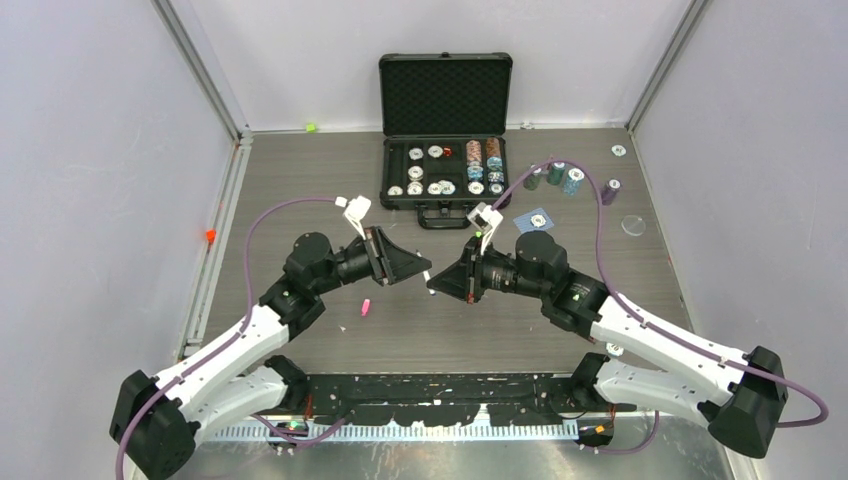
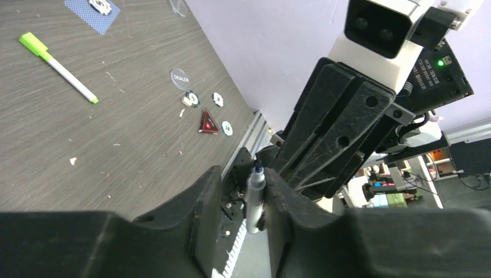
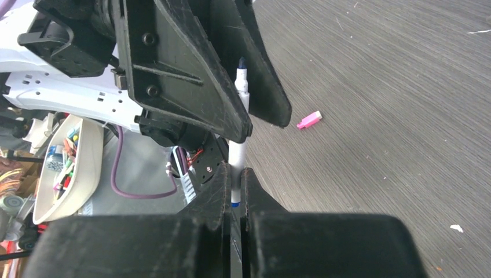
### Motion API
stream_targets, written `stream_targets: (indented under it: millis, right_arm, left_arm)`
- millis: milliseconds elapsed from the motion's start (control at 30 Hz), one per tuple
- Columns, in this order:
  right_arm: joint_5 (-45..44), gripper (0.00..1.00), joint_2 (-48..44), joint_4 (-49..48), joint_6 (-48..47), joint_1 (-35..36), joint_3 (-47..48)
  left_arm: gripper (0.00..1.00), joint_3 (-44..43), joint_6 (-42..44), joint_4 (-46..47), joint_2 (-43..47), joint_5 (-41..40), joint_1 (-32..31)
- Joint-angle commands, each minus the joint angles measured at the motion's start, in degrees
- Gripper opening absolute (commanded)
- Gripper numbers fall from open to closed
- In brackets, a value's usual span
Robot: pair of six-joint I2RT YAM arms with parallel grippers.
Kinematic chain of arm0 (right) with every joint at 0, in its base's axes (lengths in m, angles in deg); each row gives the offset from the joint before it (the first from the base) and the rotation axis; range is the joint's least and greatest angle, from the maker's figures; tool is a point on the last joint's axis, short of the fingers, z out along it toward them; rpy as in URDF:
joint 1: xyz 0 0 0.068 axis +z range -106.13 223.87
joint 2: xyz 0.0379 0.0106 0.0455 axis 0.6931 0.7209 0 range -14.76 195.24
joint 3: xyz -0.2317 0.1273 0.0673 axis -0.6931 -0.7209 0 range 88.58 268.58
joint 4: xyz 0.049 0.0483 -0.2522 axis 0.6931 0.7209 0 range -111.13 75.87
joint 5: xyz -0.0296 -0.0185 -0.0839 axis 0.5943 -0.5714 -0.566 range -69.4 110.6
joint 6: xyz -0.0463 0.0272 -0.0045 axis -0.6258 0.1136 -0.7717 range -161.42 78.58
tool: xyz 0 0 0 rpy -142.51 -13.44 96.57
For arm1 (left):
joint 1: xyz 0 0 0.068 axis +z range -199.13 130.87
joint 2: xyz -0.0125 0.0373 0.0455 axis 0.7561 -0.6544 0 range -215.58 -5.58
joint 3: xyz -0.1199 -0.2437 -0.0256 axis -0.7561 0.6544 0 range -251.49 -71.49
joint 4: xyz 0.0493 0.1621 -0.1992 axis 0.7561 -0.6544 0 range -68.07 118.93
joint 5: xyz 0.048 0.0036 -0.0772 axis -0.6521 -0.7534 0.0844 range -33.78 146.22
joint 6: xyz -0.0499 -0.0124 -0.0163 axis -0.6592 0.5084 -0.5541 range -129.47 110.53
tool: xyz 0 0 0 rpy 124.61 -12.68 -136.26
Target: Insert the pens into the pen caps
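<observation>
My right gripper point(image 1: 440, 284) point(image 3: 233, 172) is shut on the blue-banded end of a white pen point(image 1: 429, 281) point(image 3: 236, 159), held above the table. The pen's dark blue tip point(image 3: 241, 62) reaches between the fingers of my left gripper point(image 1: 418, 268) point(image 2: 243, 174). In the left wrist view the pen point(image 2: 254, 197) rests against one finger, with a clear gap to the other, so the left jaws stand apart. A pink cap point(image 1: 366, 307) point(image 3: 308, 120) lies on the table below the grippers. A white pen wearing a neon green cap point(image 2: 58, 66) lies flat on the table. The dark grey pen and the dark cap are out of view.
An open black case of poker chips point(image 1: 445, 150) stands at the back, with chip stacks point(image 1: 556, 178) and a blue card point(image 1: 537, 218) to its right. A dealer button point(image 2: 180, 77), loose chips point(image 2: 192, 99) and a red triangular token point(image 2: 209, 123) lie near the right arm.
</observation>
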Motion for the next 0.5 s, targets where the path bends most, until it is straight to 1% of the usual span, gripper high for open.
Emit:
stream_targets:
  millis: [0, 33, 67, 100, 167, 200, 267, 300, 333, 367, 467]
  right_arm:
    - [1.19, 0.00, 1.09, -1.93, -0.45, 0.54, 3.46]
    - [1.11, 0.00, 1.25, -1.73, -0.72, 0.57, 3.78]
    - [1.06, 0.00, 1.41, -1.48, -0.87, 0.68, 4.10]
    - [0.79, 0.00, 1.52, -1.25, -1.07, 0.73, 4.36]
    - [-0.17, 0.01, 1.60, -0.54, -1.20, 0.69, 4.86]
    - [-0.69, 0.05, 1.66, 0.00, -1.19, 0.71, 5.21]
    - [-0.79, 0.23, 2.24, 0.26, -1.20, 0.66, 5.72]
    - [-0.56, 0.30, 2.58, 0.07, -1.00, 0.71, 5.93]
    - [-0.38, 0.34, 3.00, -0.11, -0.91, 0.72, 6.19]
    - [-0.19, 0.36, 3.40, -0.23, -0.82, 0.69, 6.40]
    - [-0.05, 0.36, 4.42, -0.65, -0.58, 0.87, 6.85]
  left_arm:
    - [0.22, -2.86, 0.55, 4.10, -0.76, 1.90, -1.00]
    - [0.09, -2.82, 0.44, 4.10, -0.76, 1.77, -1.07]
    - [0.02, -2.68, 0.15, 4.10, -0.74, 1.35, -1.09]
    - [0.00, -2.42, -0.15, 4.10, -0.54, 0.92, -1.19]
    - [0.00, -1.81, -0.59, 4.16, 0.07, 0.04, -1.30]
    - [0.00, -1.47, -0.78, 4.14, 0.46, -0.51, -1.41]
    - [0.00, -1.26, -1.14, 3.92, 1.02, -1.26, -1.42]
    - [0.00, -1.19, -1.20, 3.66, 1.17, -1.51, -1.49]
    - [0.00, -1.12, -1.31, 3.63, 1.24, -1.59, -1.52]
    - [0.00, -1.09, -1.37, 3.58, 1.29, -1.73, -1.52]
    - [0.00, -1.03, -1.53, 3.58, 1.46, -2.03, -1.55]
